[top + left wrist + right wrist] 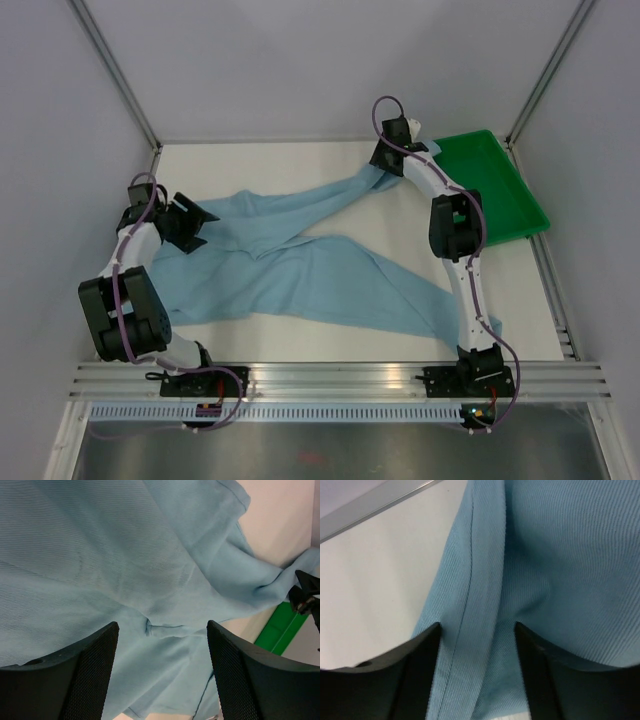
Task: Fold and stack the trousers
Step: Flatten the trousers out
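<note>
The light sky-blue trousers [300, 265] lie spread on the white table. The waist end is at the left. One leg runs to the back right and the other to the front right [440, 310]. My left gripper [198, 222] hovers over the waist end, open, and wrinkled cloth [150, 580] fills the space under its fingers [95, 670]. My right gripper [386, 160] is at the far leg's end, closing. Its fingertips [427, 645] straddle a stitched seam of the cloth [485, 605] without pinching it.
A green plastic tray [505, 195] stands at the back right, just beyond the right arm; its edge [280, 627] also shows in the left wrist view. Metal frame posts [115, 70] flank the table. The right arm [465, 260] crosses over the front leg.
</note>
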Controlling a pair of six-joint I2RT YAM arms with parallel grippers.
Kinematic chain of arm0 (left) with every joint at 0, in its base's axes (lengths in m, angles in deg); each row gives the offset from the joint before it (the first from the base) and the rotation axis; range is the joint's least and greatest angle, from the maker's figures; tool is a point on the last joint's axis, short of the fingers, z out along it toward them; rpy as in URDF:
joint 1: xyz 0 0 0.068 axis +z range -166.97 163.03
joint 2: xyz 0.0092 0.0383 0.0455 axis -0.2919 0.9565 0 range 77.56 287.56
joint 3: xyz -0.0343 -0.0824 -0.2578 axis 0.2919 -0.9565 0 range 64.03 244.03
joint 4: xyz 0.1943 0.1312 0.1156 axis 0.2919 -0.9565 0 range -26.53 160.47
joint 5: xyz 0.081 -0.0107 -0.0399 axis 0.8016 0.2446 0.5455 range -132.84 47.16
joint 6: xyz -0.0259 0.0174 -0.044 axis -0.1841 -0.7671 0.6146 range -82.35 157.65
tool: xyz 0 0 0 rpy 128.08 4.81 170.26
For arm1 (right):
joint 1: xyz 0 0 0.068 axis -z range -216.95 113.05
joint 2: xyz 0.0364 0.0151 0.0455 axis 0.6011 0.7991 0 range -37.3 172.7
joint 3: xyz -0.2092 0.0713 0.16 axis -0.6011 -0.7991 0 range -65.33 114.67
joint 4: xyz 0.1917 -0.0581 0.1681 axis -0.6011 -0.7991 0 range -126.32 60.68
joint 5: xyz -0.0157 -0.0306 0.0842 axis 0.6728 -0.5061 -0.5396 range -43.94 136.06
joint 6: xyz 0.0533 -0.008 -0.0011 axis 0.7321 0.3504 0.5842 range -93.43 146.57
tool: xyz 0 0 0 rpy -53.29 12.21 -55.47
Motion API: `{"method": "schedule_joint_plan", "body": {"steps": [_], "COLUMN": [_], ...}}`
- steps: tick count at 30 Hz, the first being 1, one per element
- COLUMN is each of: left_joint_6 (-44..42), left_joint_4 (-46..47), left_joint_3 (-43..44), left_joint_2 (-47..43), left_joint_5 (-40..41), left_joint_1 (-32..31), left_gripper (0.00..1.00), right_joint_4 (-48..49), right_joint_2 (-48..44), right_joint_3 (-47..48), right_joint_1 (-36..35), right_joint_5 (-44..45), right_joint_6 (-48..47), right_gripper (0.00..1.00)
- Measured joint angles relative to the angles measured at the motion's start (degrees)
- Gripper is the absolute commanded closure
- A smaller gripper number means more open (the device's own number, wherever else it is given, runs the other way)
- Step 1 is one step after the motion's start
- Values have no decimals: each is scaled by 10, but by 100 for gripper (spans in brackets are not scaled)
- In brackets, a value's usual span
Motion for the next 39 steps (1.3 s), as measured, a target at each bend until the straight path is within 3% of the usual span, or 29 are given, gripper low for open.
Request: {"method": "schedule_joint_plan", "body": {"steps": [1,2,4,6,16,20,24,28,31,32,33,35,36,39], "left_joint_6": [0,0,0,0,0,1,1,0,-2,-3,-4,-6,-8,-20], "left_joint_4": [0,2,2,2,3,2,2,-1,-2,-4,-5,-5,-5,-9], "left_joint_3": [-1,-1,-1,-1,-1,7,26,50,70,77,83,94,97,103], "left_joint_2": [-2,-2,-2,-2,5,44,96,120,127,129,131,135,136,136], "left_joint_5": [-1,-1,-2,-2,1,5,13,14,16,16,16,16,15,15], "left_joint_1": [-5,-9,-12,-13,-12,-12,-7,5,10,11,11,11,11,11], "left_gripper": [23,23,23,24,23,23,23,23,23,23,24,24,24,25], "right_joint_4": [3,7,15,24,107,181,275,306,267,250,229,192,175,118], "right_joint_2": [5,9,15,18,-26,-187,-426,-588,-622,-622,-621,-621,-621,-627], "right_joint_3": [1,2,2,3,16,-168,-464,-685,-776,-794,-808,-821,-820,-794], "right_joint_1": [2,3,7,10,11,3,-17,-42,-41,-40,-39,-39,-39,-39], "right_joint_5": [0,0,-1,-3,-74,-81,-55,-25,6,11,15,20,21,27], "right_joint_6": [-1,-2,-2,0,-20,-39,-52,-33,4,16,30,45,53,56], "right_gripper": [47,64,89,100,100,100,100,99,90,83,65,43,25,7]}}
